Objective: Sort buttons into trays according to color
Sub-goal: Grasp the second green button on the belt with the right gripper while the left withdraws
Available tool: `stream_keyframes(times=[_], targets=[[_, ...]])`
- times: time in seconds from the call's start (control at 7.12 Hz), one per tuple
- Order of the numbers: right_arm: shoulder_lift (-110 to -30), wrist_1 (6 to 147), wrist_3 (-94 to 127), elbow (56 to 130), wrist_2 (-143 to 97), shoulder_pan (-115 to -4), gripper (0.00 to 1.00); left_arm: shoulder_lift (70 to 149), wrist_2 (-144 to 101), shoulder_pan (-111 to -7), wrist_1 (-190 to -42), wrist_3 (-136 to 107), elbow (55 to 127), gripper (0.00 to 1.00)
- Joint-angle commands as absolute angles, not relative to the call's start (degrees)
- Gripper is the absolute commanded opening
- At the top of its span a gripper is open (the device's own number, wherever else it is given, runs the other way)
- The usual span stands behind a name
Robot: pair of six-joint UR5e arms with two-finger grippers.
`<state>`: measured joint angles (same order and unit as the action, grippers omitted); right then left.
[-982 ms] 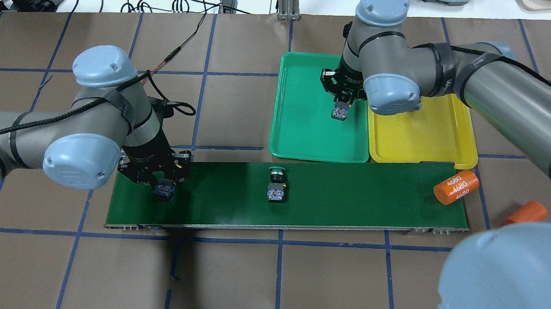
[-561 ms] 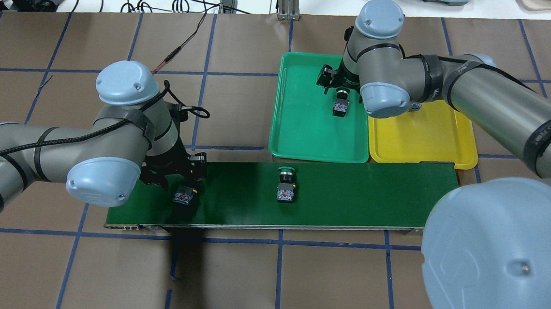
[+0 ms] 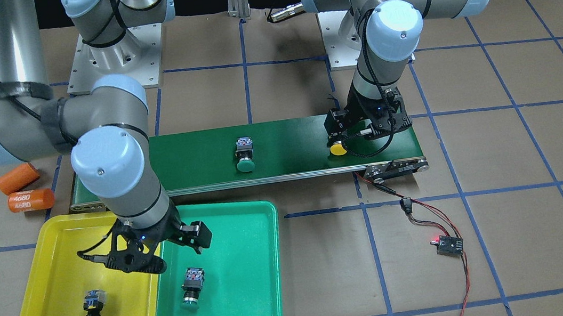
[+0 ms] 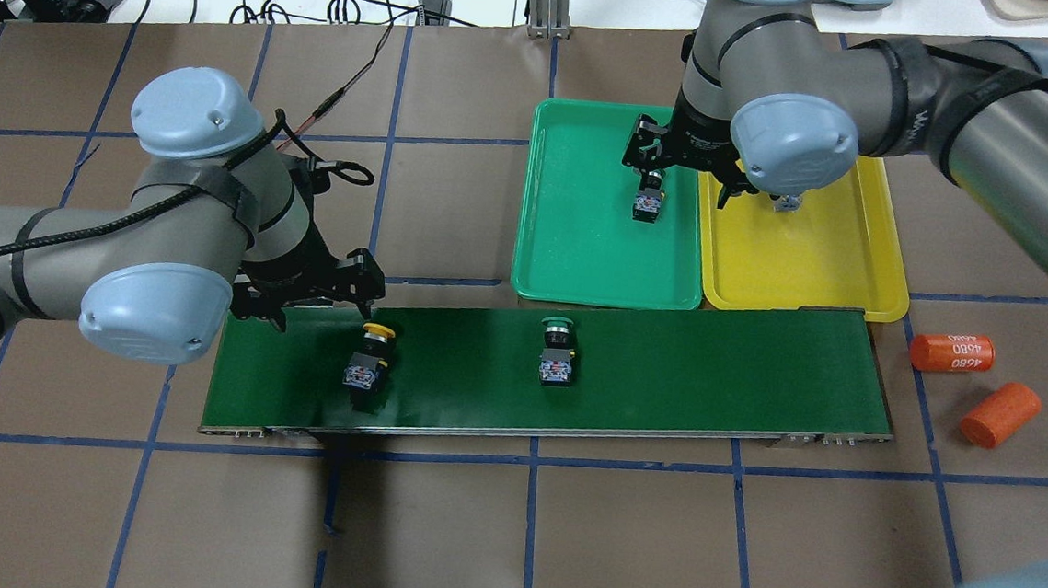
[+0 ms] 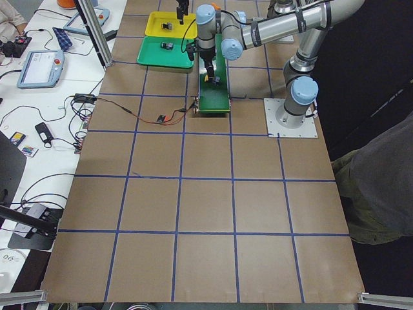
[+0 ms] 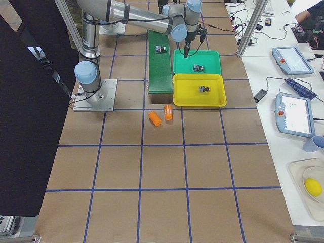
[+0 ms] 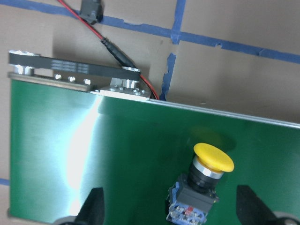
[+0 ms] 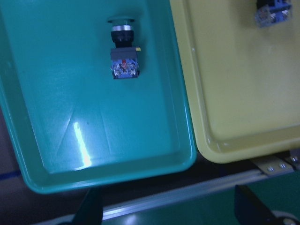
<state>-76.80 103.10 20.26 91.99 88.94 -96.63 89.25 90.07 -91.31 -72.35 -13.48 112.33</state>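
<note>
My left gripper (image 4: 307, 290) is open above the left end of the conveyor belt (image 4: 712, 372). A yellow button (image 4: 370, 357) lies on the belt just in front of it; in the left wrist view this yellow button (image 7: 206, 180) sits between the open fingers, untouched. A green button (image 4: 557, 352) lies mid-belt. My right gripper (image 4: 685, 165) is open and empty above the border of the green tray (image 4: 582, 261) and the yellow tray (image 4: 812, 268). One green button (image 3: 190, 286) lies in the green tray, one yellow button (image 3: 91, 308) in the yellow tray.
Two orange cylinders lie on the table off the belt's right end. A red-black cable with a small board (image 3: 449, 245) runs from the belt's left end. Cables and devices lie beyond the far table edge.
My left gripper let go of the yellow button on the belt and drew back. My right gripper released the green button into the green tray and rose. The belt's green button and one orange cylinder moved right.
</note>
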Motion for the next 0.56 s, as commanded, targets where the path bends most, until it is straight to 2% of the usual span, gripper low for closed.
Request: stream_keyframes(times=[0.0, 0.42], targets=[[-85.8, 96.3, 20.2, 97.3, 88.6, -96.9, 1.0, 88.2, 90.1, -91.2, -83.9, -13.4, 101.9, 1.0], [-86.0, 102.0, 20.1, 104.0, 88.0, -97.1, 1.0, 85.8, 91.3, -91.3, -87.1, -13.4, 98.1, 1.0]])
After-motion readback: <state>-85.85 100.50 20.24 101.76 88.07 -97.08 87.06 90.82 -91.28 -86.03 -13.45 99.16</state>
